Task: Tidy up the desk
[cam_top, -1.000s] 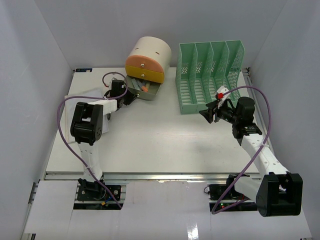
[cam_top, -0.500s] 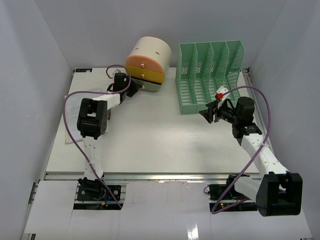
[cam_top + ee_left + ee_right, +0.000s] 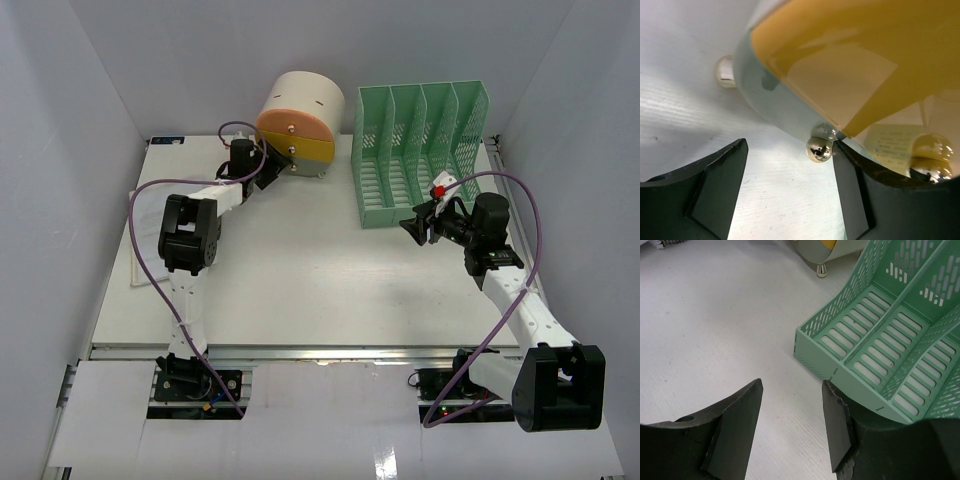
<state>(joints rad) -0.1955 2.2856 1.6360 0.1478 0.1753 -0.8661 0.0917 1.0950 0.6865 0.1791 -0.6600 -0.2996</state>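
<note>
Risks shoving the round drawer box [image 3: 298,125] askew at the far edge of the counter [image 3: 300,260] spread beneath everything, left end effector [image 3: 788,150] open astride its gold knob [image 3: 819,149] without grip, right end effector [image 3: 792,385] open and empty beside the green file rack [image 3: 890,355].

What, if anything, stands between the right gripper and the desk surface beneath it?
Nothing visible does. The right gripper hangs open over bare desk. The near corner of the green file rack lies just ahead of it, not under it.
</note>
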